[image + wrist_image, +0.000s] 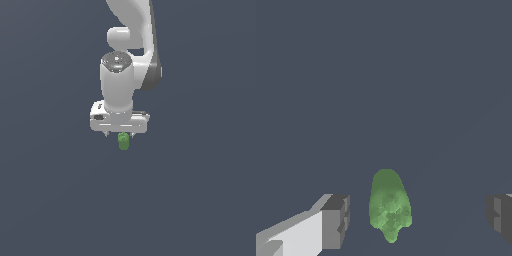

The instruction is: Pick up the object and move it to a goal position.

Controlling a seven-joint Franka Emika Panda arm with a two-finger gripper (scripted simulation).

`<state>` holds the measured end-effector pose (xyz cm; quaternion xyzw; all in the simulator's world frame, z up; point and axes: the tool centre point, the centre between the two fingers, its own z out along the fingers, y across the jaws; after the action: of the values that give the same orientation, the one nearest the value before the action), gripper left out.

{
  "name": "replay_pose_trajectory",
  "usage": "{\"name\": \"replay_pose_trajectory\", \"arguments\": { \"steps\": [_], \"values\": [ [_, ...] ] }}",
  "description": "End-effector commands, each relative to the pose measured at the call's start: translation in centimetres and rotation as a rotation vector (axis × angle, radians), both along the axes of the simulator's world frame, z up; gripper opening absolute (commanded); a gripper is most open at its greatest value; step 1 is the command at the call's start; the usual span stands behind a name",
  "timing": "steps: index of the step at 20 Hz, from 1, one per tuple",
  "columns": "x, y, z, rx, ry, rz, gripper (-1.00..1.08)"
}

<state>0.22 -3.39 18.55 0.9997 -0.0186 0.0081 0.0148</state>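
green object (pixel 123 141) sits just under the white pincer (pixel 120 134), below its open fingers (pixel 335 222), not touched. this looks like the approach step; next, line up and lower over it.

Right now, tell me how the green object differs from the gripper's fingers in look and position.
The object is bright green and rounded, while the fingers are grey and blocky. The object is a single piece lying below the gap, whereas the fingers stand apart above without touching it. In the exterior view the object is much narrower than the white gripper above it. The fingers are not yet centred on the object.
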Motion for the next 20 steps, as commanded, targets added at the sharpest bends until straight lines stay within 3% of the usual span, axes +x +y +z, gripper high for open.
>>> {"name": "replay_pose_trajectory", "arguments": {
  "steps": [1, 20],
  "values": [
    [-0.1, 0.0, -0.1, 0.0, 0.001, 0.0, 1.0],
    [-5.1, 1.2, -3.9, 0.029, 0.015, 0.002, 1.0]
  ]
}}
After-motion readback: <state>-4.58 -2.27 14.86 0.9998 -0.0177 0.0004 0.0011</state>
